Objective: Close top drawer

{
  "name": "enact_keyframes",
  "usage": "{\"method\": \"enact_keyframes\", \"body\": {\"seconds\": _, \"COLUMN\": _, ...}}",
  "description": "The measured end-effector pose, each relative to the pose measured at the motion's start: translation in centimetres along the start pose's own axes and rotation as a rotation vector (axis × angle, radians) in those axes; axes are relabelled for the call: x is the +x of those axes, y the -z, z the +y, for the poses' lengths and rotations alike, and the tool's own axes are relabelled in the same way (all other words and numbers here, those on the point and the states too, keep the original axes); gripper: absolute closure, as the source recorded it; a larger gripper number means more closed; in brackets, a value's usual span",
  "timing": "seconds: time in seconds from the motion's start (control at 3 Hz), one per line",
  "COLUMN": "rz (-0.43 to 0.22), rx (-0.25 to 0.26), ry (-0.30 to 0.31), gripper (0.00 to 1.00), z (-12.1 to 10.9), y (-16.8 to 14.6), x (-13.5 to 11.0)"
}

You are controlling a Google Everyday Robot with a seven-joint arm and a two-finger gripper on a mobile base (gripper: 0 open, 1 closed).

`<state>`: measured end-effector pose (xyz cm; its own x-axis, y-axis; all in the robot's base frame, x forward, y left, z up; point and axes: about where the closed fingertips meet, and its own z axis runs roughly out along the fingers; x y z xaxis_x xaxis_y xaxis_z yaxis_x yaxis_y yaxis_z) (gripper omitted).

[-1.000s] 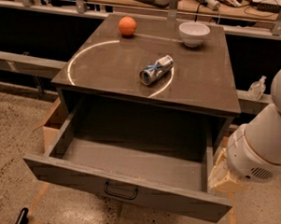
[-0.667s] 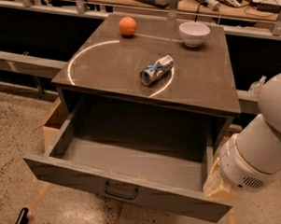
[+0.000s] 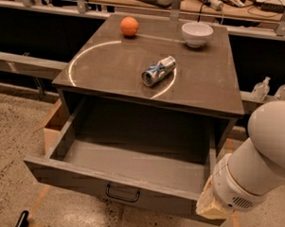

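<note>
The top drawer (image 3: 73, 177) of the dark-grey cabinet is pulled far out and its deep tray is empty. A small black loop handle (image 3: 122, 194) sits at the middle of its front panel. My white arm (image 3: 259, 163) fills the lower right, and its tan-coloured gripper end (image 3: 210, 208) is against the drawer's right front corner. My gripper is in view, at the lower right of the frame.
On the cabinet top (image 3: 111, 71) lie an orange ball (image 3: 129, 26), a white bowl (image 3: 197, 33) and a can on its side (image 3: 158, 71). A cardboard box (image 3: 52, 125) stands left of the drawer. Two bottles (image 3: 261, 89) stand at right. A small black object (image 3: 21, 220) lies on the floor.
My arm has moved left and down, closer to the drawer's right front corner. The drawer has not visibly moved.
</note>
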<state>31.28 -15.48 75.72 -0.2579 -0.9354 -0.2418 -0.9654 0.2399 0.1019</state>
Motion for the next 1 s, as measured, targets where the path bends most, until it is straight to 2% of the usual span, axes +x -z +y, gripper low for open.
{"method": "enact_keyframes", "body": {"seconds": 0.33, "rz": -0.010, "rx": -0.021, "ry": 0.006, "gripper": 1.00, "z": 0.8, "y": -1.8, "x": 0.0}}
{"method": "enact_keyframes", "body": {"seconds": 1.0, "rz": -0.047, "rx": -0.009, "ry": 0.072, "gripper": 1.00, "z": 1.4, "y": -5.1, "x": 0.1}}
